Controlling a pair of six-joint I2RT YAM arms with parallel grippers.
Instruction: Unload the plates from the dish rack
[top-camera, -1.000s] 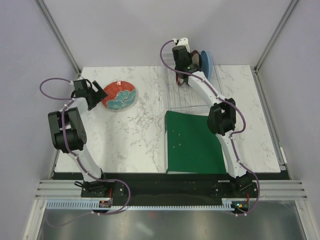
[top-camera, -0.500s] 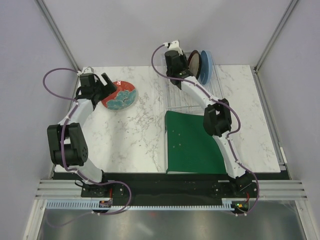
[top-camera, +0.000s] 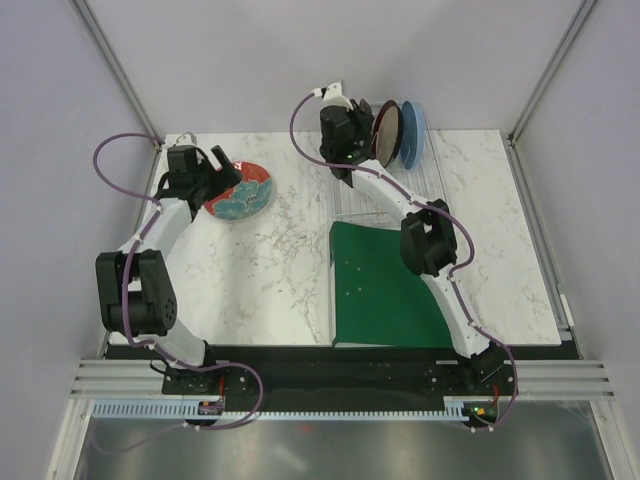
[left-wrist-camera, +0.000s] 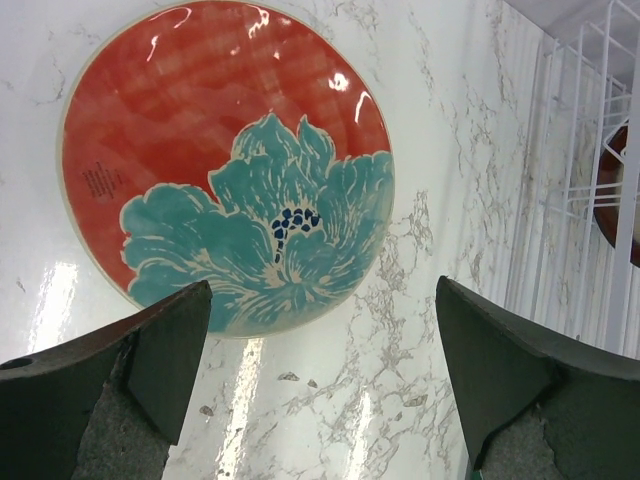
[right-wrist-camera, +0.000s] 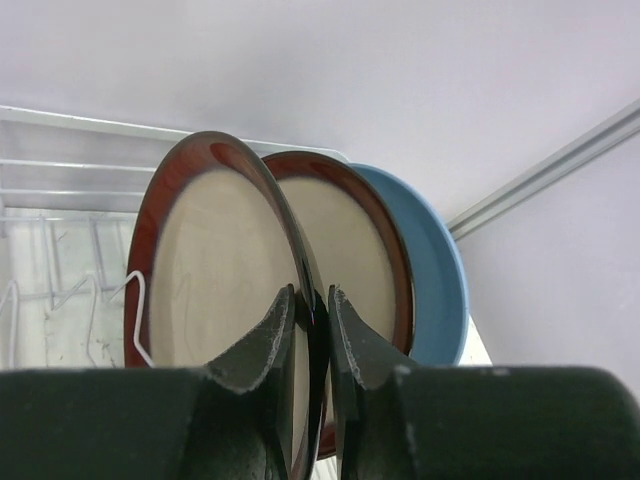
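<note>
A red plate with a teal flower (top-camera: 240, 192) (left-wrist-camera: 225, 160) lies flat on the marble table, left of the clear dish rack (top-camera: 385, 195) (left-wrist-camera: 575, 150). My left gripper (top-camera: 222, 170) (left-wrist-camera: 322, 285) hangs open well above the table at that plate's edge, holding nothing. My right gripper (top-camera: 358, 135) (right-wrist-camera: 310, 295) is shut on the top rim of an upright dark-red-rimmed plate with a cream centre (right-wrist-camera: 215, 250). Behind it stand a second plate of that kind (right-wrist-camera: 350, 250) and a light blue plate (top-camera: 415, 130) (right-wrist-camera: 440, 270). Whether the held plate still sits in the rack is hidden.
A flat green folder (top-camera: 385, 285) lies in front of the rack, under the right arm. Grey walls with metal posts close the table's back and sides. Rack wires (right-wrist-camera: 60, 170) run left of the held plate.
My right gripper has risen a little at the back of the rack, still shut on the plate's rim. The left arm has stretched toward the back beside the flower plate, gripper still open.
</note>
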